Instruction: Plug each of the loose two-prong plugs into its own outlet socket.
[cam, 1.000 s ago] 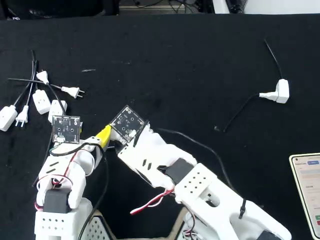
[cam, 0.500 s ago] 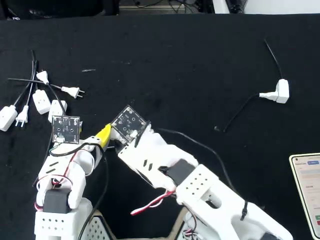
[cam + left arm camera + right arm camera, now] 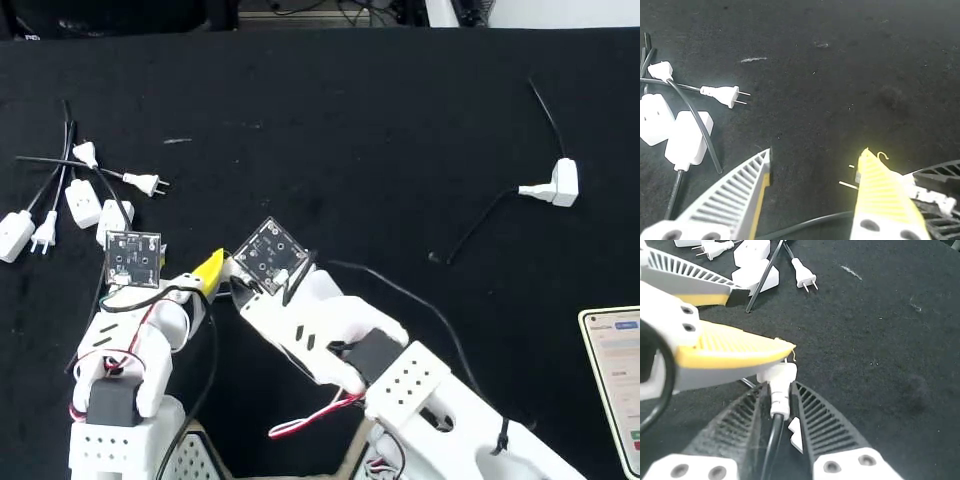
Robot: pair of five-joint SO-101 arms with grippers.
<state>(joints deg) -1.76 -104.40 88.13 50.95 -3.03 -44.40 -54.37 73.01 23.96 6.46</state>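
Fingers [image 3: 735, 435] of the right gripper [image 3: 779, 387] pinch a white two-prong plug [image 3: 781, 375] by its body, its black cord [image 3: 771, 450] running back between them. The hold looks narrow, so the plug may twist or slip once its prongs meet resistance (the prongs themselves stick out past the other arm's yellow finger). That yellow finger [image 3: 880, 190] belongs to the left gripper [image 3: 816, 152], whose fingers are spread wide and hold nothing. It sits just beside the held plug, perhaps touching it, so a sideways move by either arm could knock the plug askew or jam the two grippers together. Further out, the white outlet blocks [image 3: 83, 203] lie loose on the table [image 3: 350, 120] among other plugs [image 3: 145, 183] and tangled cords. I judge that a block would slide away under a push unless the left gripper braces it, and the trailing cord could snag on an arm on the way there.
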